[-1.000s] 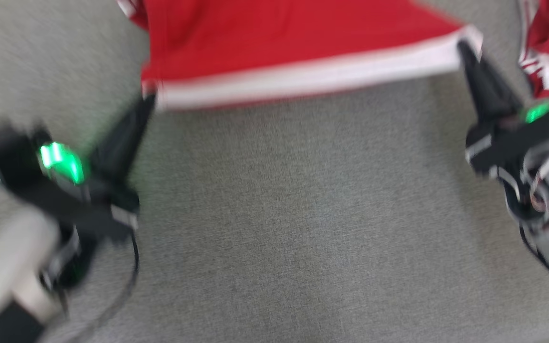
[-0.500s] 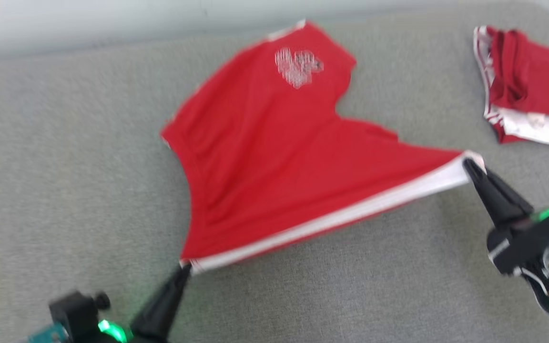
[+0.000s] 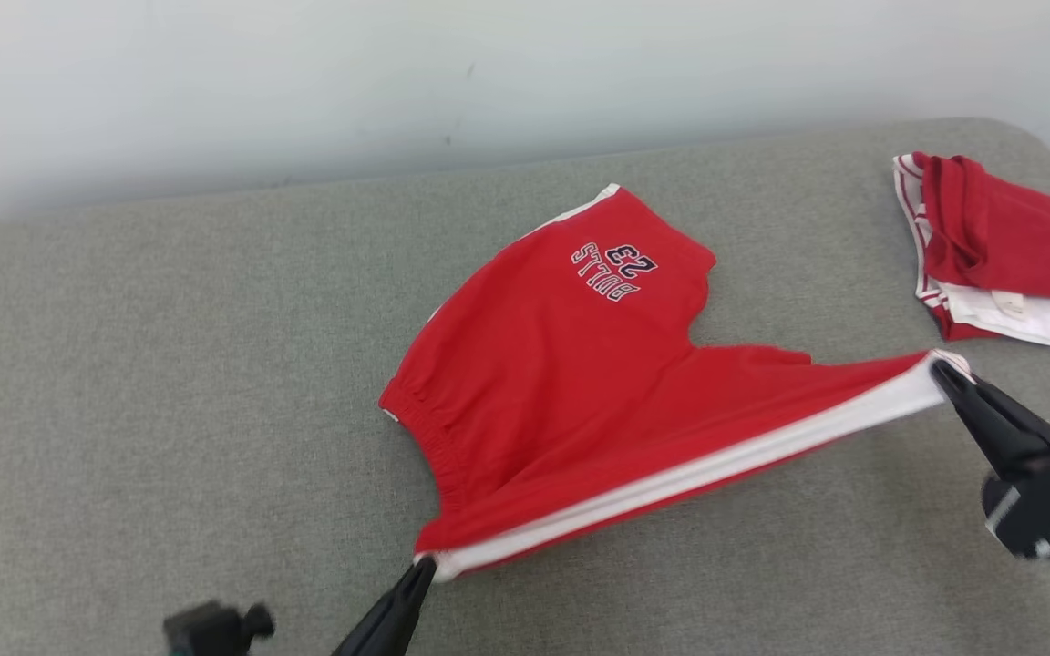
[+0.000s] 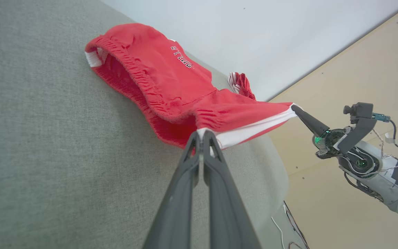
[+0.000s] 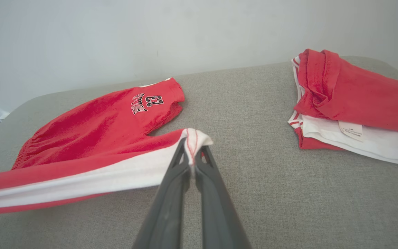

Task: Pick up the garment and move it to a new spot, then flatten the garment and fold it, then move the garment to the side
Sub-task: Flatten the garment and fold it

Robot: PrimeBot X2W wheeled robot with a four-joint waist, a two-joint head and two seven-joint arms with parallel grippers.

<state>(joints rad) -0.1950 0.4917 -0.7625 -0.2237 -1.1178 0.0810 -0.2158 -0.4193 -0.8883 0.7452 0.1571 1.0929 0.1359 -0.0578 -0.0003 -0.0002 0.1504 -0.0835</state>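
Note:
The garment (image 3: pixel 571 383) is a pair of red shorts with a white side stripe and a "BULLS 23" print. It lies on the grey cushion, with its near edge lifted and stretched taut between both grippers. My left gripper (image 3: pixel 423 569) is shut on the waistband corner (image 4: pixel 204 133) at the lower middle of the head view. My right gripper (image 3: pixel 942 372) is shut on the leg hem corner (image 5: pixel 192 138) at the right. The far leg of the garment (image 5: pixel 116 117) rests flat on the cushion.
A second red and white garment (image 3: pixel 999 255) lies folded at the far right of the grey cushion (image 3: pixel 169 364). A pale wall (image 3: pixel 397 82) runs behind the cushion. In the left wrist view a beige upright panel stands beyond the cushion's edge.
The head camera has tilted up, so the whole picture has shifted down. Both grippers keep their hold on the shorts' corners, and the stretched edge stays taut.

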